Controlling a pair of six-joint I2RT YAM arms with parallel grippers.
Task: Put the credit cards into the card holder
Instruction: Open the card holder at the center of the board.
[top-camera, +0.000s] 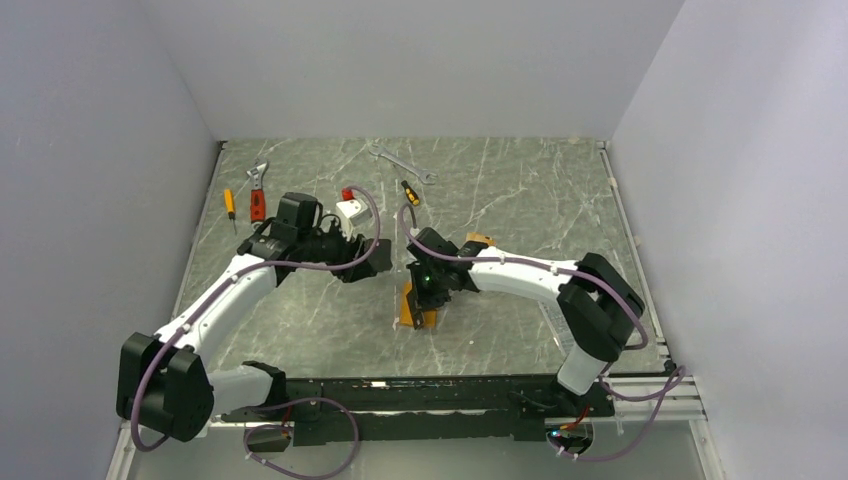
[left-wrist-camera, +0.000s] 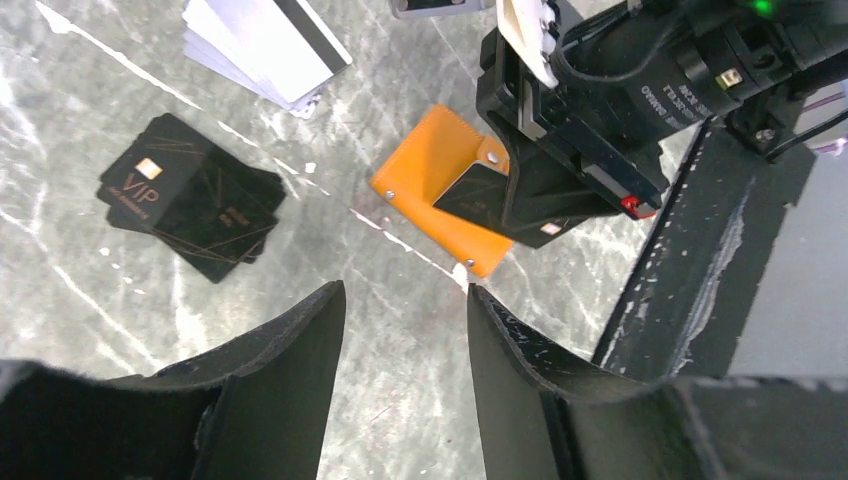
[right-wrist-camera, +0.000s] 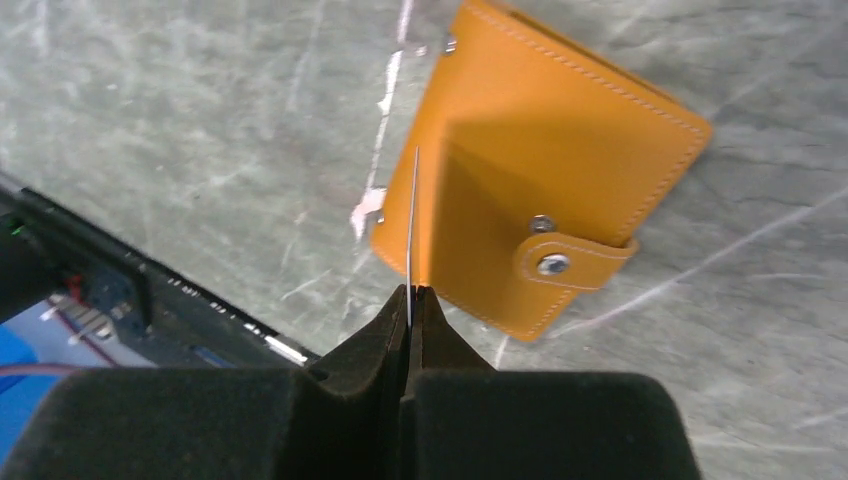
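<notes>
Top view: fixed high behind the arm bases, looking down and forward across the whole worktop (top-camera: 520, 200). Left wrist view: close, looking down past the left gripper (left-wrist-camera: 405, 300). Right wrist view: nearer still, over the right gripper (right-wrist-camera: 410, 300). All three views share the card holder (right-wrist-camera: 560, 150).

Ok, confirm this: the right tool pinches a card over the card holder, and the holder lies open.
The card holder lies closed, snap tab unfastened; the right wrist view shows it. The right tool does pinch a card over it.
</notes>
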